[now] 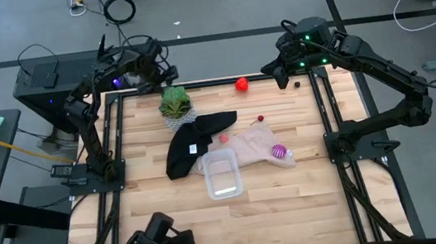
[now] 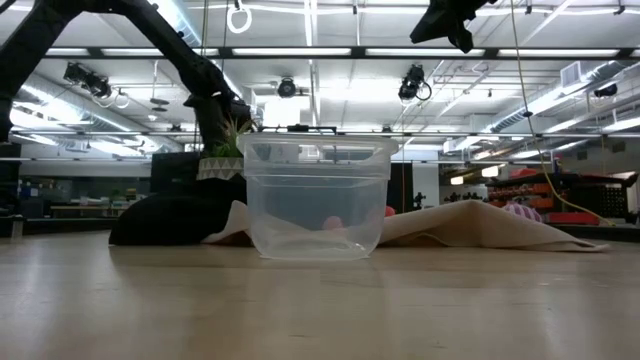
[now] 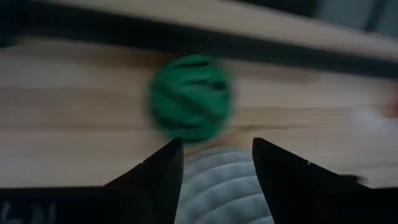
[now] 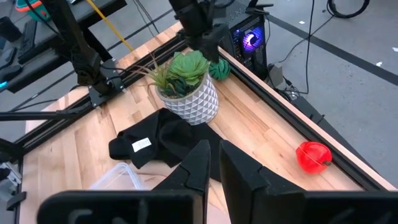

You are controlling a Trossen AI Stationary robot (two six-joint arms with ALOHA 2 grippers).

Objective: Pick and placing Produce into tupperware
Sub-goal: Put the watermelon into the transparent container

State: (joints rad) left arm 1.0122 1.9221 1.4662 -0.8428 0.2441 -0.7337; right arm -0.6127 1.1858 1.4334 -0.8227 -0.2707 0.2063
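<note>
My left fingers stand wide above the green melon behind the plant pot; my right fingers hover narrow.

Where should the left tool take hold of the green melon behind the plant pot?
Grip the green melon across its round middle, coming straight down from above. It is a ball lying free on the wood, but the plant pot sits close in front and the table's edge rail close behind, so a side approach looks cramped. The left tool is open above it.
</note>
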